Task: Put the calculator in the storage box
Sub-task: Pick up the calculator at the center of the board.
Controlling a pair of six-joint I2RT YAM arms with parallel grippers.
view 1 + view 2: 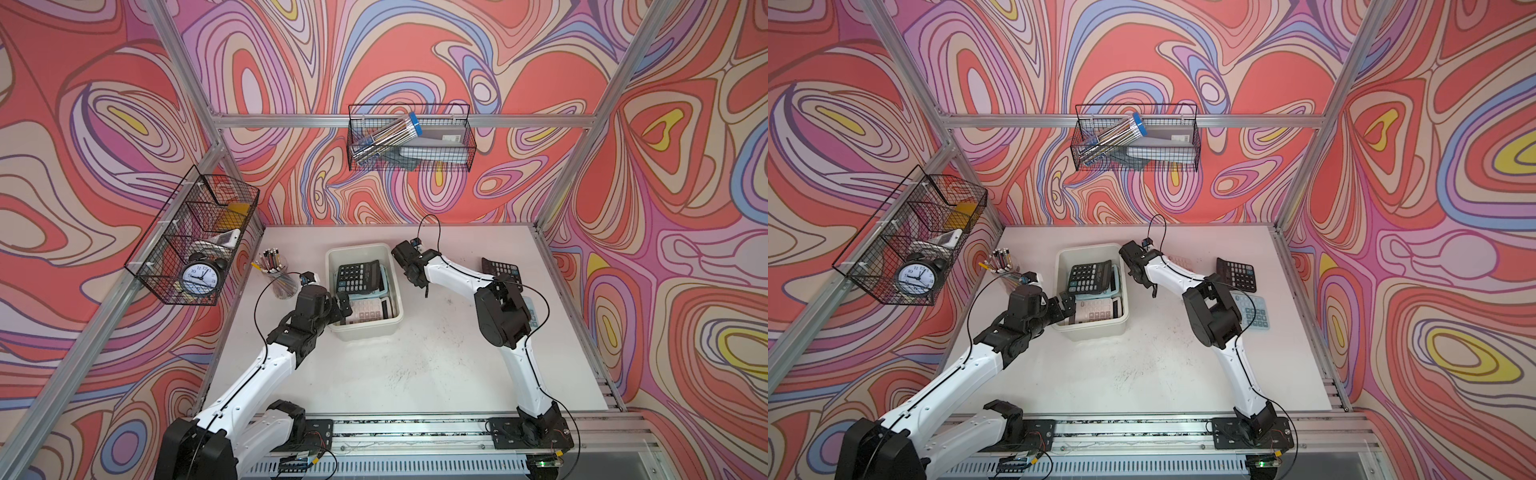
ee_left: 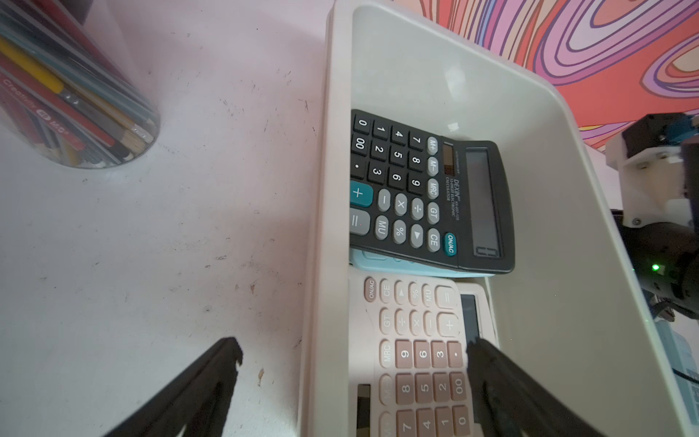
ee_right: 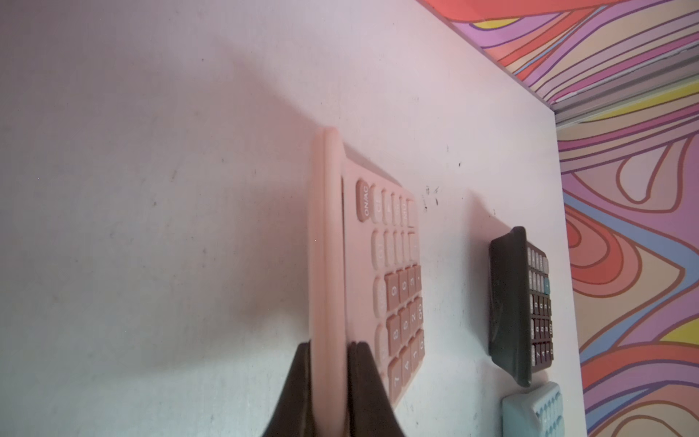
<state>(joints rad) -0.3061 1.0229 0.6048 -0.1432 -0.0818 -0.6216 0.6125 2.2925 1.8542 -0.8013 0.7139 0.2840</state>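
While the left gripper (image 2: 353, 346) hung wide open and held nothing, the right gripper (image 3: 328, 350) was closed tight on the thin edge of the pink calculator (image 3: 378, 272). That calculator was outside the storage box (image 1: 365, 331). It was over the white table (image 1: 415, 365), on the box's right side and near the back. Whether it touched the table could not be told. In both top views the right arm hid most of it.

One left finger (image 2: 212, 374) was over the bare table just outside the box. The other was over a second pink calculator (image 2: 423, 359) that lay inside the box. A black calculator (image 2: 416, 189) lay in the box too, resting on top of a light blue calculator (image 2: 401, 268).

Two more lay on the table by the right arm, well apart from the box: a loose black calculator (image 1: 1235, 272) and a loose blue calculator (image 1: 1254, 313). A cup of pencils (image 1: 279, 276) stood near the box's left side.
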